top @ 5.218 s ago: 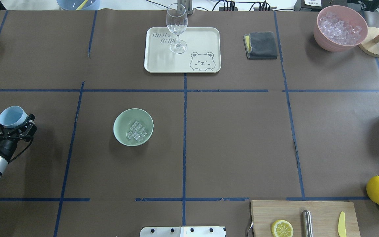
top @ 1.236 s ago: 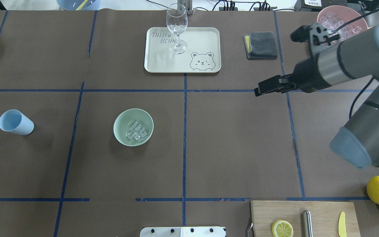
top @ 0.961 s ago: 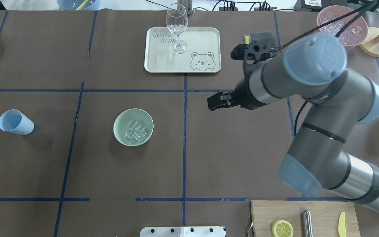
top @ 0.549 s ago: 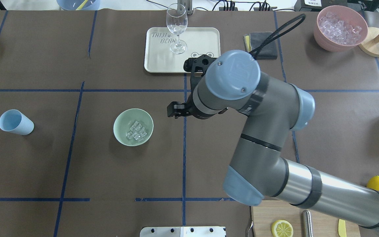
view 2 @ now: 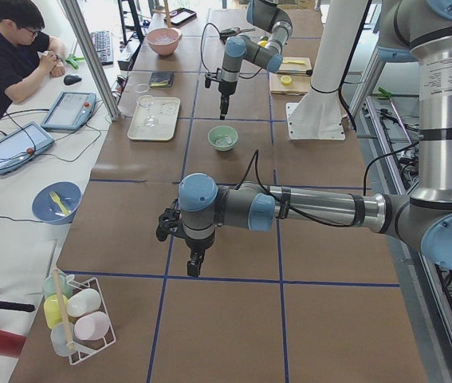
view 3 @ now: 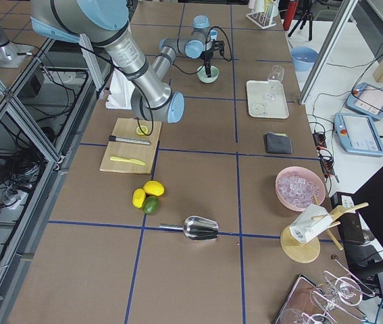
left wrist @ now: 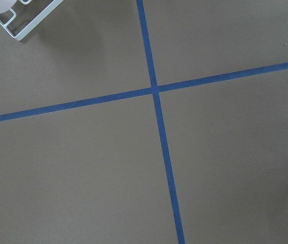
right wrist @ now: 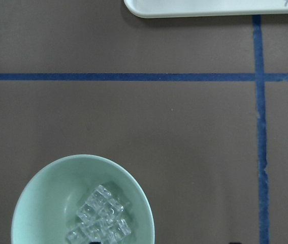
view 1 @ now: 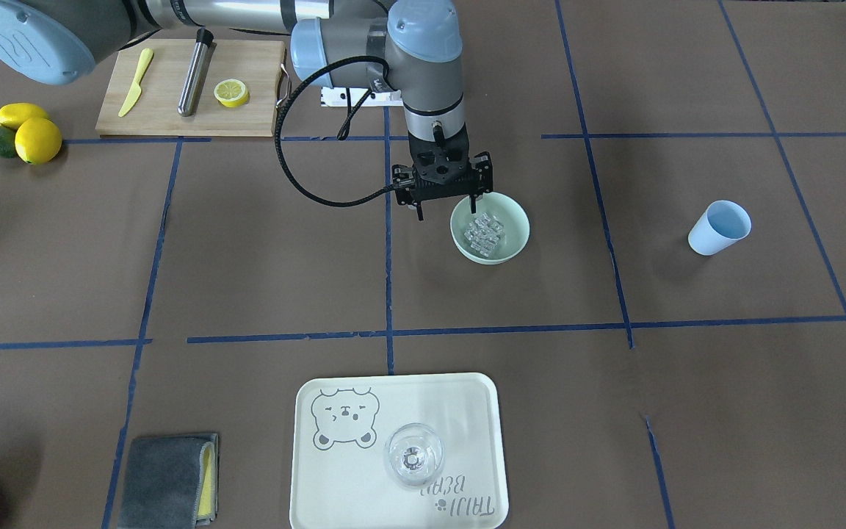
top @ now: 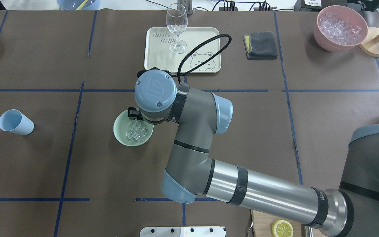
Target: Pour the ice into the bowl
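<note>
At your edge of the table, the tray [view 1: 467, 411] carries the glass [view 1: 413, 455]; nearer the middle sits the bowl [view 1: 493, 257], the ice [view 1: 485, 229] heaped inside it; the right gripper [view 1: 447, 213] hangs over its rim, fingers spread apart; whether the left gripper [view 2: 194, 270] is spread, you cannot tell.

"TAIJI BEAR" printed on the cream tray [top: 209, 39], "UR" logo on the right arm's blue joint cap [top: 155, 89]

Robotics lab. Robot arm [top: 258, 194] over a desk [view 1: 687, 411] gridded with blue tape [view 1: 511, 328]. Metal framing [view 2: 88, 56], tablets [view 2: 68, 110], a seated person [view 2: 6, 56] alongside.
</note>
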You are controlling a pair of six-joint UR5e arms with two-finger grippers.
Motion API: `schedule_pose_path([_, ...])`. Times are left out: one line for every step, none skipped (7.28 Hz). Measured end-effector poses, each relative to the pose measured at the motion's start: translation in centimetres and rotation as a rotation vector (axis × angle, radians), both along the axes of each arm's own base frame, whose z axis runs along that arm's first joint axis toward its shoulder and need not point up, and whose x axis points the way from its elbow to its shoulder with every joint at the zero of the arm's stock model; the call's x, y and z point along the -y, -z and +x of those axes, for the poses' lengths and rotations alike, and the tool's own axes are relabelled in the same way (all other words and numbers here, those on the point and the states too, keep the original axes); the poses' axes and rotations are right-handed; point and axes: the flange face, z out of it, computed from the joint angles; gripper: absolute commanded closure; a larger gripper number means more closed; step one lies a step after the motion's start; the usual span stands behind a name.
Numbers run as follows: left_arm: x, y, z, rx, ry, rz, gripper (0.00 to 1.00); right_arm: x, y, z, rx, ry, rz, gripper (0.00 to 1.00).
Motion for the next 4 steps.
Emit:
schedule_pose_path([0.0,0.0,0.0,0.000,0.000,-0.001,0.00,-0.2,-0.8,-1.3,-0.006,0.004,-0.001,0.22])
schedule_pose_path([-0.1,-0.1,0.0,0.000,0.000,-0.002,0.00,-0.3,-1.5,-2.1,-0.015,0.009,-0.005,0.26])
schedule_pose_path([-0.1,-0.1,0.0,0.000,0.000,-0.003,0.00,-0.4,-2.0,-2.6,-0.023,0.012,-0.007,0.28])
schedule_pose_path([-0.1,-0.2,0.0,0.000,0.000,-0.004,0.00,-0.4,-2.4,-3.0,-0.027,0.014,-0.008,0.33])
